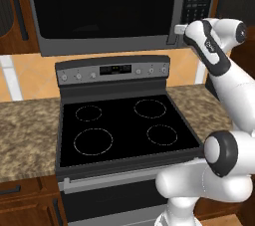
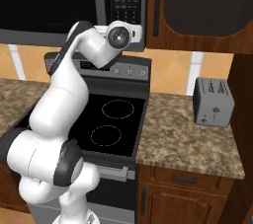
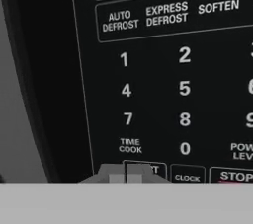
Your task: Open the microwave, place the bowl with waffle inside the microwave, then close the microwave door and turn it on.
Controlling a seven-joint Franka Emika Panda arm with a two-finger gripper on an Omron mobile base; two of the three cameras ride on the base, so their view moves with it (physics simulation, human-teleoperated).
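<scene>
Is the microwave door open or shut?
Shut. The microwave door lies flat against the microwave front, its dark glass level with the keypad, where the closed claw is.

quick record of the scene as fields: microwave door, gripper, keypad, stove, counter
microwave door: shut, dark glass
gripper: shut, tips at the bottom row of the keypad, over the button left of CLOCK
keypad: black strip on the right of the microwave, digits and TIME COOK readable
stove: black top, four burner rings, nothing on it
counter: speckled brown stone, grey toaster to the right of the stove
</scene>
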